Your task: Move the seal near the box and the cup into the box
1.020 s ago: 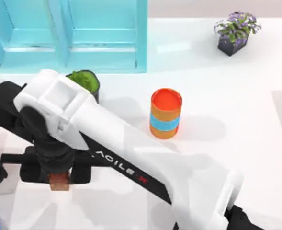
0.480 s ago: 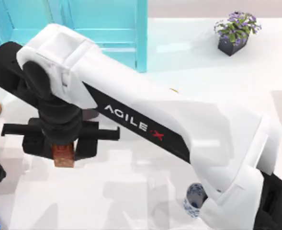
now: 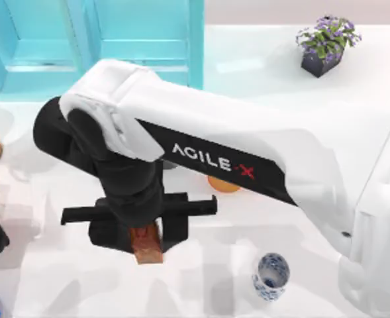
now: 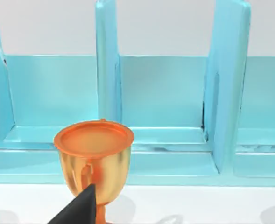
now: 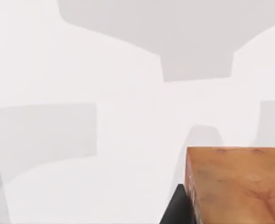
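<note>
Clamped between right fingers [image 3: 146, 233], seal [image 3: 147, 244] apparently protrudes.

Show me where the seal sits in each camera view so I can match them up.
Top view: the seal is at lower centre-left, clamped in the right gripper.
Left wrist view: not in it; it faces the blue box and an orange goblet.
Right wrist view: the seal fills the lower right corner.
Shared landmark: the white table.
</note>
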`<action>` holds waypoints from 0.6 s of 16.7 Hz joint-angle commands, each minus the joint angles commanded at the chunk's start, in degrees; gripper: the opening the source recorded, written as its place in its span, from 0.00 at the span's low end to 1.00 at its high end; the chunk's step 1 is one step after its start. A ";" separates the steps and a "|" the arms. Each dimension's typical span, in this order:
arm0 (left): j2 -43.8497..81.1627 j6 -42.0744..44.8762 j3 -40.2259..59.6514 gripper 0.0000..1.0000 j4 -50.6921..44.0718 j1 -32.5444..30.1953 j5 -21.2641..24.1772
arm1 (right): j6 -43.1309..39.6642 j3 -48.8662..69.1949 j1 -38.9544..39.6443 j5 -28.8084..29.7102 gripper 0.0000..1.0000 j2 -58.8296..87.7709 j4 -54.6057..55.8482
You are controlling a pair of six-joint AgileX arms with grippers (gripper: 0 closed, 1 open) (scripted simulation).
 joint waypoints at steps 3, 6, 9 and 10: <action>0.00 0.00 0.00 1.00 0.00 0.00 0.00 | -0.89 -10.33 -0.86 -0.18 0.00 -8.04 4.52; 0.00 0.00 0.00 1.00 0.00 0.00 0.00 | -1.44 -17.84 -1.43 -0.41 0.00 -14.65 8.59; 0.00 0.00 0.00 1.00 0.00 0.00 0.00 | -1.66 -20.72 -1.64 -0.54 0.00 -17.88 10.66; 0.00 0.00 0.00 1.00 0.00 0.00 0.00 | -1.66 -20.72 -1.64 -0.54 0.00 -17.88 10.66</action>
